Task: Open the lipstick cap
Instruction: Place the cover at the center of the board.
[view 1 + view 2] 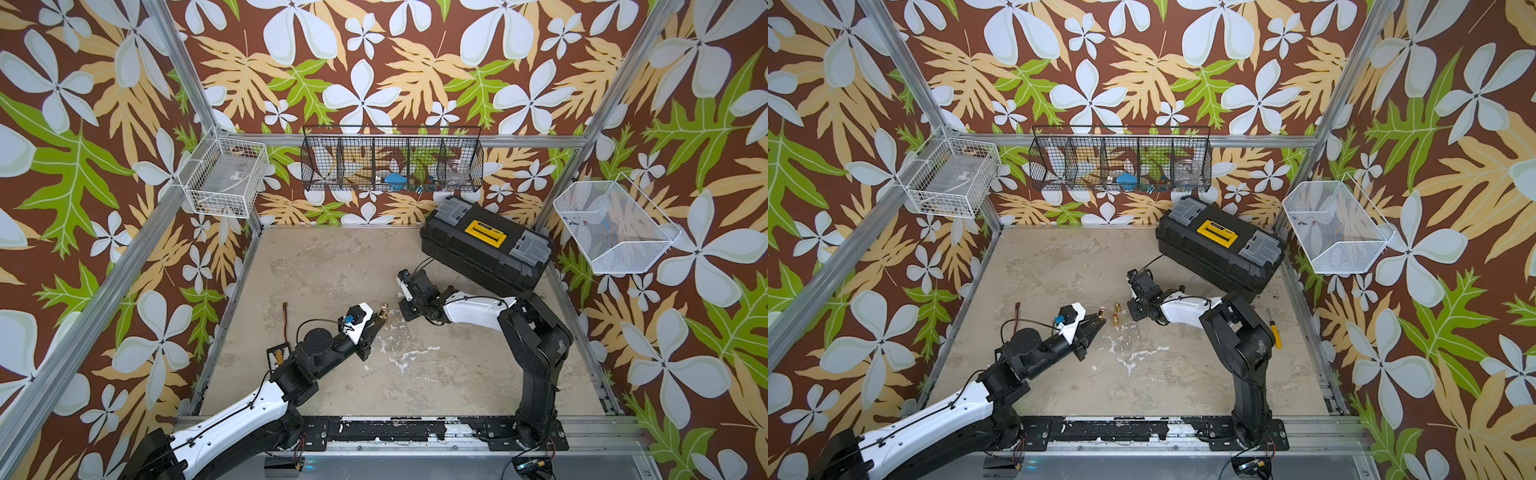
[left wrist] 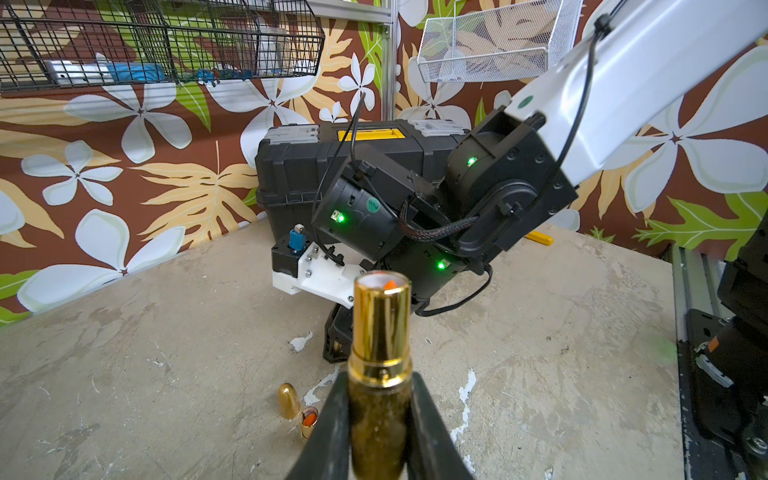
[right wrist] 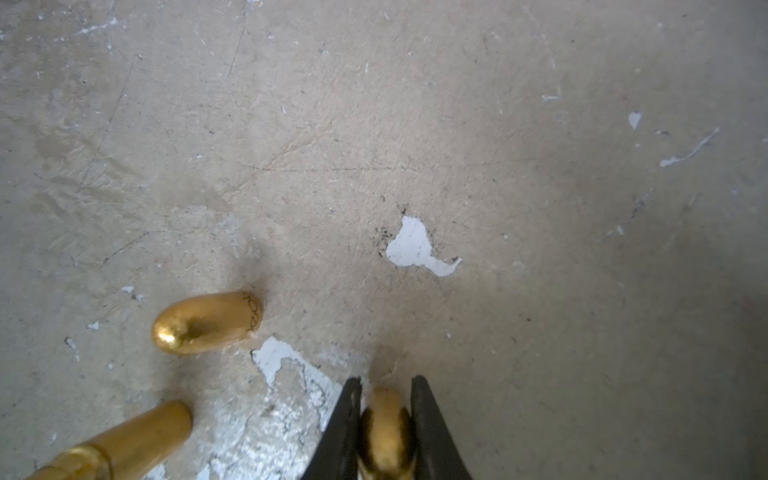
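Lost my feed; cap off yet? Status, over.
Left pincer shut on lipstick tube, top open. Right pincer shut on cap, apart from tube. Loose cap, second open lipstick on table nearby.

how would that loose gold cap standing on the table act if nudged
The loose gold cap stands upright on its open end, so it would probably slide or tip over. Its glossy finish may be slippery to grip. Being small, it is likely light.
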`<state>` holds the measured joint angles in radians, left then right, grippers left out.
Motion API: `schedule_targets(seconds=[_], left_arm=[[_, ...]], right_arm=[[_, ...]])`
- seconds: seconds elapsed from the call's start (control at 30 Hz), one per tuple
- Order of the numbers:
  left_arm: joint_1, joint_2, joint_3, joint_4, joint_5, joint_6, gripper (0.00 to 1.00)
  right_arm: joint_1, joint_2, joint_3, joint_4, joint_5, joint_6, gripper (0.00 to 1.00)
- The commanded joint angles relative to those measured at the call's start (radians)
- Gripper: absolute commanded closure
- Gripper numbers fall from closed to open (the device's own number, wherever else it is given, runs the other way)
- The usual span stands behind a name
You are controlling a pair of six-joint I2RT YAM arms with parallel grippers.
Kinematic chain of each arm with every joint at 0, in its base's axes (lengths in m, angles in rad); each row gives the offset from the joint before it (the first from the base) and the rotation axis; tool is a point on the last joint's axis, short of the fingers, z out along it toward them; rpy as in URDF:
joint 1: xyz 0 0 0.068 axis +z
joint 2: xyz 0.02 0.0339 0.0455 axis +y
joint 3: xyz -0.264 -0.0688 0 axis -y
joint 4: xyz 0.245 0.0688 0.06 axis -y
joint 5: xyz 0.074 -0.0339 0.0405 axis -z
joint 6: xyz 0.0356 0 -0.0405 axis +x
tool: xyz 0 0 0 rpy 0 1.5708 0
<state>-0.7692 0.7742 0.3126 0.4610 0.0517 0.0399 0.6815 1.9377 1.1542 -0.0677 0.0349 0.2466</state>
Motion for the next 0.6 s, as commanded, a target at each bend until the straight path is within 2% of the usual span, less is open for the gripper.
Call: schedule_targets(seconds=[0.0, 0.57], left_arm=[[-0.001, 0.004, -0.004, 0.029, -0.008, 0.000, 0.83], [0.000, 0.005, -0.007, 0.031, -0.009, 0.003, 0.83]], right_arm=[[0.002, 0.006, 0.007, 0.000, 0.016, -0.003, 0.80], [0.002, -0.040, -0.005, -0.015, 0.001, -0.022, 0.67]])
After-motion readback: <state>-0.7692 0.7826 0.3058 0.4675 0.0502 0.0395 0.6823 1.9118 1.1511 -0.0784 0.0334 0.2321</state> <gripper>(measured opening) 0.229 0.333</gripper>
